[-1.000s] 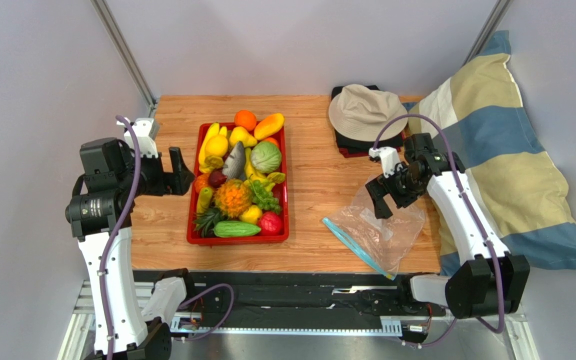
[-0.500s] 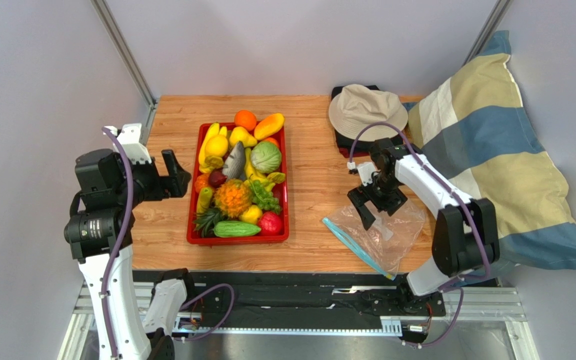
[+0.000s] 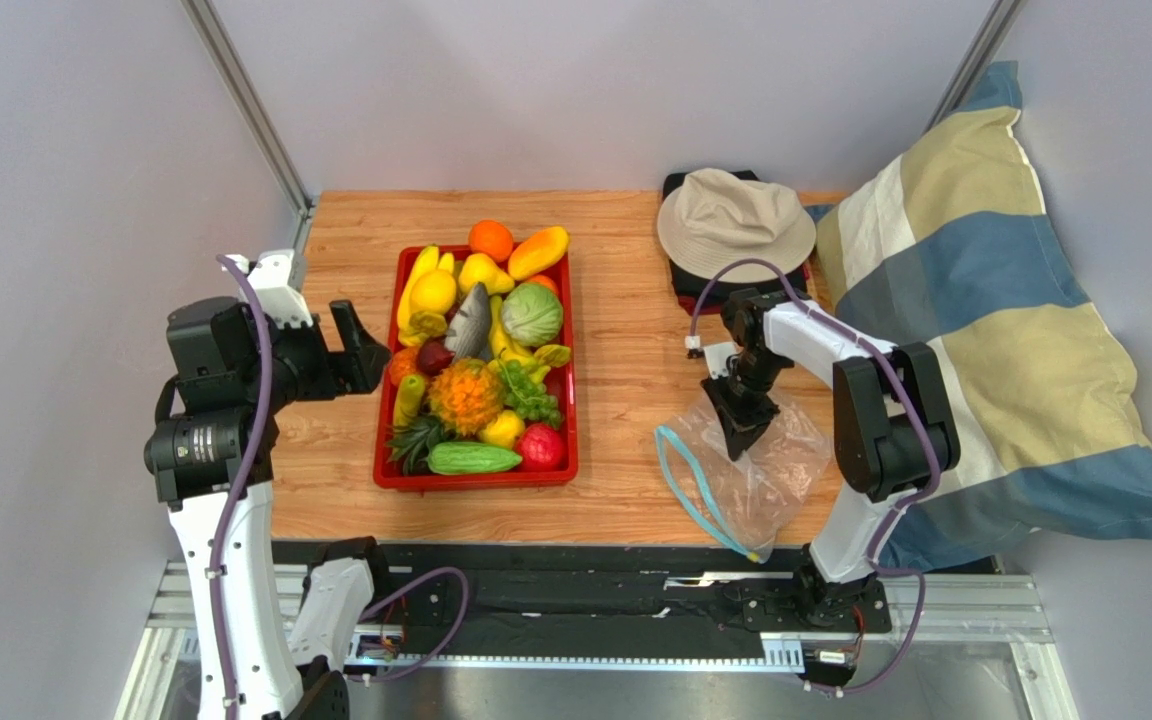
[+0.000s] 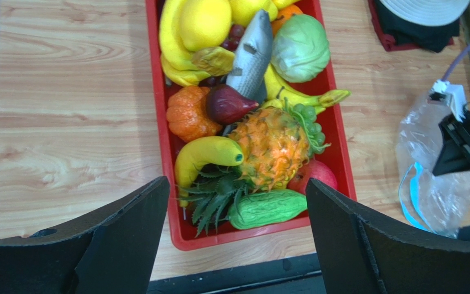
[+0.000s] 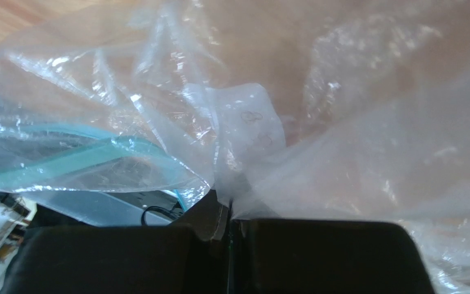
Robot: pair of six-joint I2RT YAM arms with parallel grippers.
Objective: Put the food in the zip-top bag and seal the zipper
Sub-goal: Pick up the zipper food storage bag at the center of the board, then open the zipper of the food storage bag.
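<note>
Right pincer (image 5: 228, 215) pinches zip-top bag (image 3: 772, 474); food (image 3: 486, 360) fills tray (image 3: 477, 482).

top view looks down from behind on the whole tabletop (image 3: 620, 270); left wrist view, nearer, shares its red tray (image 4: 243, 237); right wrist view sits right against the zip-top bag (image 5: 354, 122).

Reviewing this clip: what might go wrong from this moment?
The right hand pinches only a thin fold of the zip-top bag, not the zipper itself; the film may slip out or the mouth may collapse. The food is packed tightly in the red tray, so the open left hand might snag neighbouring pieces.
</note>
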